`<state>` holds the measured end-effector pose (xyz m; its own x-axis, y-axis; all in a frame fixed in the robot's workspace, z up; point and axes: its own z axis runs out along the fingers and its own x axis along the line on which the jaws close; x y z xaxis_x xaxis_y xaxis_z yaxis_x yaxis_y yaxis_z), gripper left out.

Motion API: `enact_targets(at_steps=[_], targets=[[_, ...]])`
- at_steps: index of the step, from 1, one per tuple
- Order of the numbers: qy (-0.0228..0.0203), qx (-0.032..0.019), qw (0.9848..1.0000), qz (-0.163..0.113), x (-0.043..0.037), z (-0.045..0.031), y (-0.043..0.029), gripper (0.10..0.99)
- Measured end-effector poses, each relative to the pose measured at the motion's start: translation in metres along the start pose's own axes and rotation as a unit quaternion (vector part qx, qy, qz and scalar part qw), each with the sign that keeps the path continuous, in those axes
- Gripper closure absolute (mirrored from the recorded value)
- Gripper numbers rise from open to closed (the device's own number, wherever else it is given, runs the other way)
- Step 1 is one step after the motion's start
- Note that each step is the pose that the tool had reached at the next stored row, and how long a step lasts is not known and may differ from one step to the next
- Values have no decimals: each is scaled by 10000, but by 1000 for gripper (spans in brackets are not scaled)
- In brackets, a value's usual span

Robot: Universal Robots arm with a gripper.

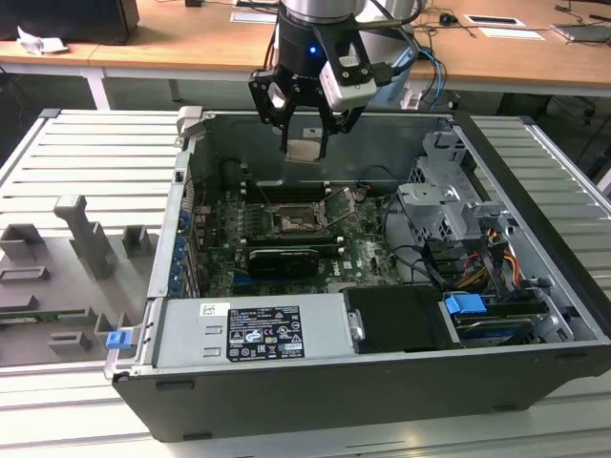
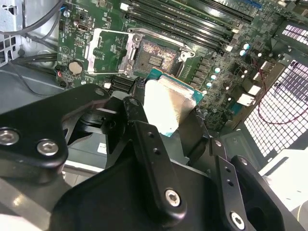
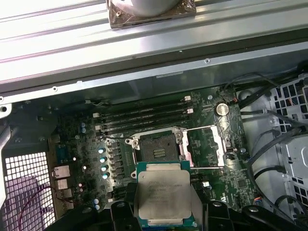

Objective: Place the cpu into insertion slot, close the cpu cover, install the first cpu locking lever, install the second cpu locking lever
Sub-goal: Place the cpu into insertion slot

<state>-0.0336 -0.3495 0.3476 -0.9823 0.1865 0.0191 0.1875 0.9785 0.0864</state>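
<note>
In the exterior view, the gripper (image 1: 305, 143) hangs over the open computer case (image 1: 535, 277), which rests on a grey ribbed table (image 1: 86, 162). Its fingers pinch the cpu (image 1: 304, 150) by two opposite edges. The cpu is held in the air above the green circuit board (image 1: 358, 243), clear of the insertion slot (image 1: 296, 221) lower in the case. A grey power supply box (image 1: 253, 329) occupies the near corner of the case. In the second wrist view, the cpu (image 2: 168, 108) sits clamped between the black fingers (image 2: 144, 139), its pale metal top facing the camera and tilted in the picture. The insertion slot (image 2: 154, 57) lies uncovered beyond it, with the dark contact field exposed. The cpu cover (image 2: 108, 48) is swung open and lies flat just beside the slot, hinged along one slot edge. In the first wrist view, the cpu (image 3: 162, 192) is again gripped on both sides, and the slot (image 3: 154, 149) lies just beyond its far edge in the picture. The cover (image 3: 207, 147) lies open beside the slot, and the long black memory slots (image 3: 144, 115) run along the slot's far side
</note>
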Motion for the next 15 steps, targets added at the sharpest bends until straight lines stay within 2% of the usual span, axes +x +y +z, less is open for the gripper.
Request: enact_targets(at_steps=[12,15], targets=[[-20,-2,9998,216,1,5,2,557],[-36,-2,9991,413,0,5,2,557]])
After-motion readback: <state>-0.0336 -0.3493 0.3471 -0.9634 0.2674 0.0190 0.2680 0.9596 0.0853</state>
